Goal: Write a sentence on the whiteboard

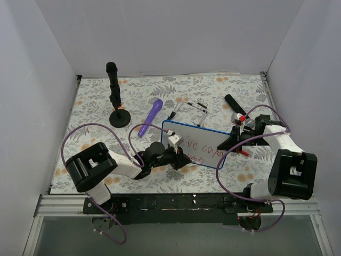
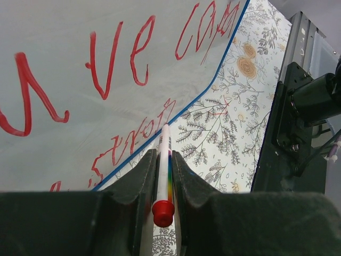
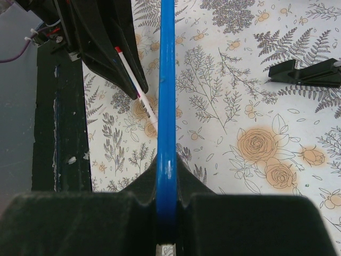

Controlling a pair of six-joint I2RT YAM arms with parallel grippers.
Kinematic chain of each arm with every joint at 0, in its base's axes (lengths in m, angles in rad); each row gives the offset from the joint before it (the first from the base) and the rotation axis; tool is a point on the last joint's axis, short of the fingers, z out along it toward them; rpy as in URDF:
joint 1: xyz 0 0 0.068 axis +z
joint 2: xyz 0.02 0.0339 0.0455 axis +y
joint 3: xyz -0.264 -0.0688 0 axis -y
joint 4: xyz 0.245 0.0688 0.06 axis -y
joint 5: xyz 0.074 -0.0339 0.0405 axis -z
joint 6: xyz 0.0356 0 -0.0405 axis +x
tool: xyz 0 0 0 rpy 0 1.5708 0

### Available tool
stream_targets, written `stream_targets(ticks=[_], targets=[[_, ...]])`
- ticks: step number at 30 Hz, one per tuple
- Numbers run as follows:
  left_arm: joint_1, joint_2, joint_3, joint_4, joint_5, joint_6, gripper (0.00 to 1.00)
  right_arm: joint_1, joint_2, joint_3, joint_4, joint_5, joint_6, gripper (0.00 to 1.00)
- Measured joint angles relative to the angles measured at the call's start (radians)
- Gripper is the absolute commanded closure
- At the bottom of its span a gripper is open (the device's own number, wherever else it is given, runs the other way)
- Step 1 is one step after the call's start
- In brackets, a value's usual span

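The whiteboard (image 1: 194,136) is held tilted over the floral mat, with the red sentence (image 1: 205,148) in two lines on it. In the left wrist view the whiteboard (image 2: 64,32) fills the upper left and the sentence (image 2: 141,50) reads "u've ca" above "stron". My left gripper (image 1: 178,156) is shut on a white marker with a red end (image 2: 164,176); its tip is at the board's blue near rim (image 2: 186,109). My right gripper (image 1: 230,141) is shut on the board's right edge, which shows edge-on as a blue rim (image 3: 167,80) between its jaws (image 3: 167,160). The marker (image 3: 136,85) also shows there.
A black microphone on a round stand (image 1: 114,98) is at the back left. A purple tool (image 1: 151,117) lies to the left of the board. Thin wire-like pieces (image 1: 194,106) and a black clip (image 1: 233,102) lie farther back. A black clip (image 3: 306,72) shows in the right wrist view.
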Motion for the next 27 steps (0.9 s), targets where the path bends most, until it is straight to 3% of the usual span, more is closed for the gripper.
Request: stream_targets(ticks=[14,27], targets=[[0.001,-0.275,0.0,-0.055,0.044,-0.005,1.0,0.001,-0.005,0.0,-0.001,0.001,0.003,0.99],[-0.001,-0.587,-0.133,-0.163,-0.044,-0.089,1.0,0.005,-0.057,-0.007,0.05,0.025,0.129,0.99]])
